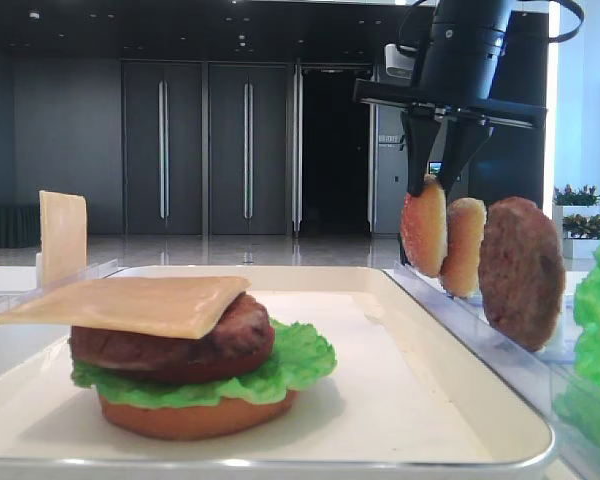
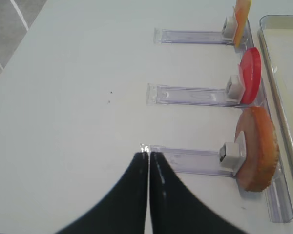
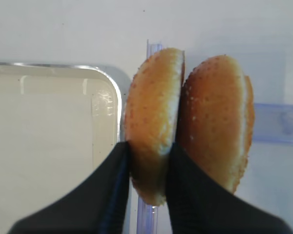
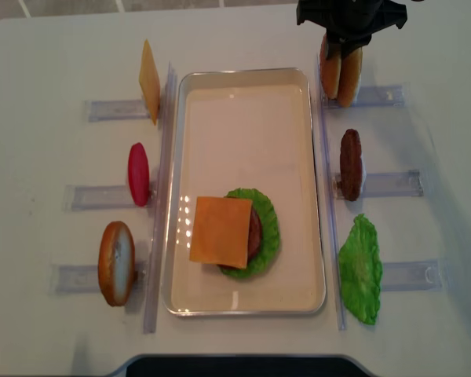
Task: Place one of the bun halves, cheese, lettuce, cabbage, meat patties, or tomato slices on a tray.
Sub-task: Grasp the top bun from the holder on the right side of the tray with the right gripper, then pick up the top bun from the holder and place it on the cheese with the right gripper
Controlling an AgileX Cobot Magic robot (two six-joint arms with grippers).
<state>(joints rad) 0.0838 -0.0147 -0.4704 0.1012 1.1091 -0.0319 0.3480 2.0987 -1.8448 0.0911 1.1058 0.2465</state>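
Two golden sesame bun halves stand on edge in a clear rack right of the white tray [image 4: 243, 126]. My right gripper [image 3: 151, 146] reaches down from above, its black fingers [image 3: 115, 180] pressed on both faces of the bun half [image 3: 154, 107] nearer the tray; in the front view the gripper [image 1: 432, 190] grips that bun half's [image 1: 425, 225] top edge. The second bun half [image 3: 215, 122] leans against it. On the tray sits a stack of bun bottom, lettuce [image 4: 268, 236], patty and cheese [image 4: 220, 232]. My left gripper [image 2: 149, 156] is shut and empty over the table.
Right racks also hold a meat patty [image 4: 350, 163] and a lettuce leaf [image 4: 361, 267]. Left racks hold a cheese slice [image 4: 149, 81], a red tomato slice [image 4: 138, 174] and a bun half [image 4: 116, 261]. The tray's raised rim [image 3: 118, 105] lies just beside the held bun.
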